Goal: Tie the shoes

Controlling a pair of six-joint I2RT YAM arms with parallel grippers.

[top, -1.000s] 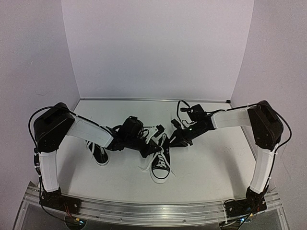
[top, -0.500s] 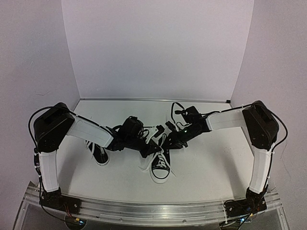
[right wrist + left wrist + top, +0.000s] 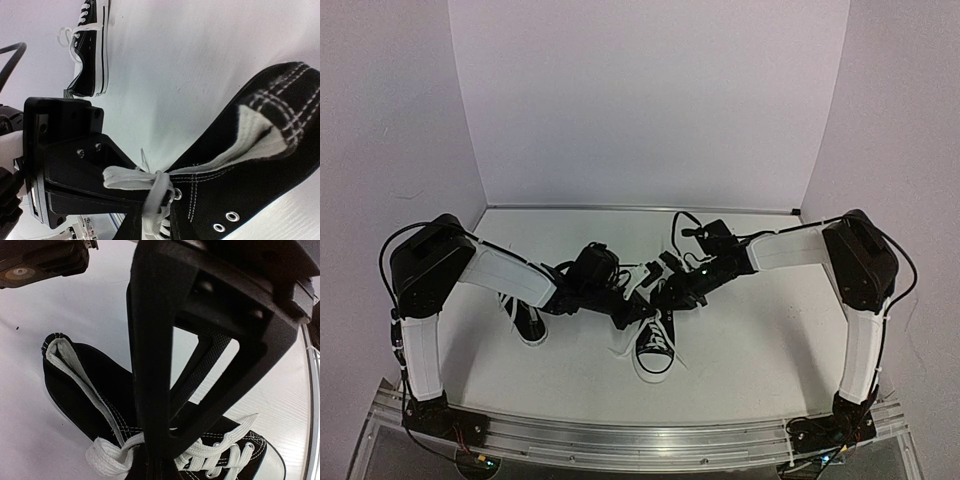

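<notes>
Two black canvas shoes with white laces stand on the white table. One shoe (image 3: 655, 350) is in the middle, toe toward me; the other shoe (image 3: 527, 322) lies partly under the left arm. My left gripper (image 3: 636, 311) is shut on the middle shoe's white lace (image 3: 107, 460) beside its top eyelets, and a loop hangs out to one side. The right wrist view shows those black fingers (image 3: 100, 175) pinching the lace (image 3: 135, 176). My right gripper (image 3: 667, 290) hovers at this shoe's laces; how its jaws stand does not show.
White walls close the table (image 3: 770, 340) at the back and on both sides. An aluminium rail (image 3: 640, 440) runs along the near edge. A black part of the right arm (image 3: 40, 260) hangs just past the shoe's heel. The second shoe (image 3: 90, 55) lies farther left.
The right arm has swung left, and its gripper is closer to the middle shoe's heel and to the left gripper. The left arm and both shoes have stayed put.
</notes>
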